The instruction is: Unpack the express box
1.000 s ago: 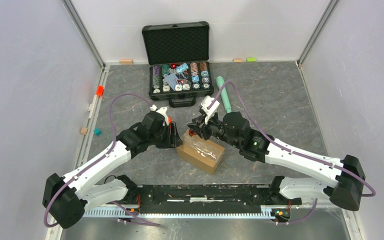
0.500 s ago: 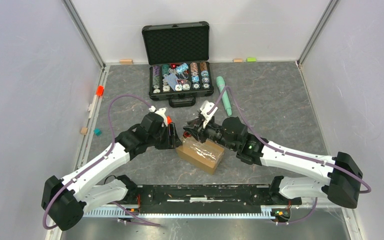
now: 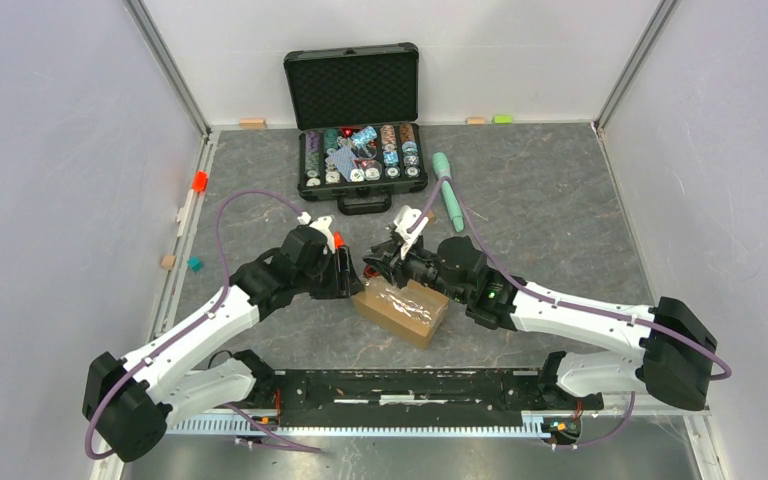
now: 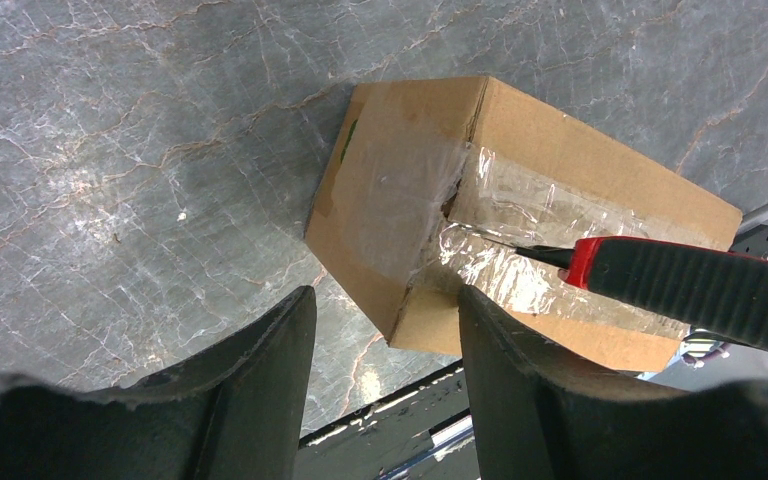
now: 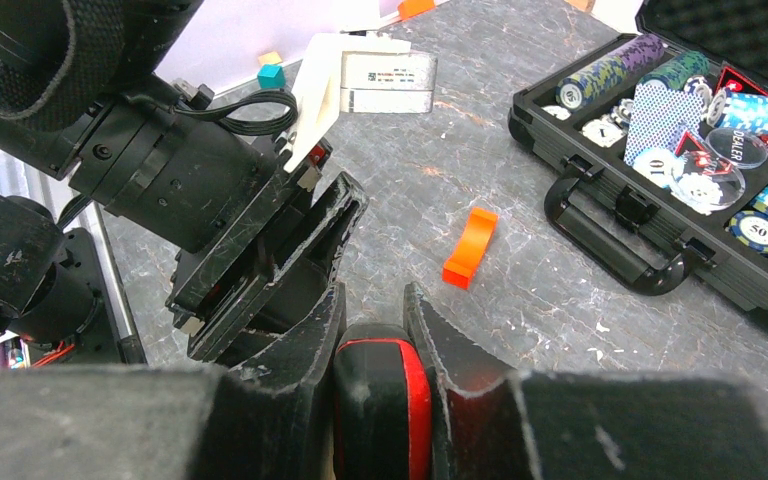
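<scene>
Well, taped express box (image 4: 520, 215); button (image 5: 732, 152) seemingly "DEALER".

At the lower edge we see our left gripper (image 4: 388, 305) with its two dark fingers (image 4: 260, 370) standing apart. Just beyond their tips, centre right, the express box (image 4: 550, 150) lies on the grey marbled table (image 4: 110, 150), with wrinkled glossy tape (image 4: 500, 270) over its near end. A red-handled cutter (image 4: 680, 285) enters from the right, its blade tip on the tape.
</scene>
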You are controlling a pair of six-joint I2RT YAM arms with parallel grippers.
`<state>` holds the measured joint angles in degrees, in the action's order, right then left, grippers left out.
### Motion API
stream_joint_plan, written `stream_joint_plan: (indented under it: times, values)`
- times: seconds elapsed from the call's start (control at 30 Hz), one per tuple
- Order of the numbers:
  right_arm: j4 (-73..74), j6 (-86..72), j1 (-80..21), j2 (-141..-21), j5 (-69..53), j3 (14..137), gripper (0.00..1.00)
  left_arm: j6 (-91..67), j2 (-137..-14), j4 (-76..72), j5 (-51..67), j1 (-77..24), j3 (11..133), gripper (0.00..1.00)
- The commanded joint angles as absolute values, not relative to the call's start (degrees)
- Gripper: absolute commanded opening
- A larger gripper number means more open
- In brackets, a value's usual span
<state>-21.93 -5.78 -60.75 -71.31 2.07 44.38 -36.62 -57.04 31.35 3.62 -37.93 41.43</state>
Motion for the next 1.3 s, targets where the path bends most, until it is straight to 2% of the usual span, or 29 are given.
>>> stream_joint_plan:
  times: [0.0, 0.6, 1.03, 1.27]
  values:
    - [-26.2, -4.9, -61.1, -71.8, 1.2, 44.6, 0.00, -37.6, -56.5, 34.8, 2.9, -37.6, 40.3, 0.61]
    - [-25.6, -1.6, -61.1, -72.0, 2.4, 43.2, 0.00, -37.9, -56.8, 34.9, 3.2, -37.7, 40.5, 0.61]
    - [-22.7, -0.5, -61.1, -72.9, -1.5, 42.2, 0.00, -38.6, -57.8, 34.7, 3.3, -37.6, 41.4, 0.60]
    - [-22.3, -0.4, -61.1, -72.4, -1.5, 41.1, 0.00, -39.9, -57.0, 34.9, 2.3, -37.6, 44.9, 0.61]
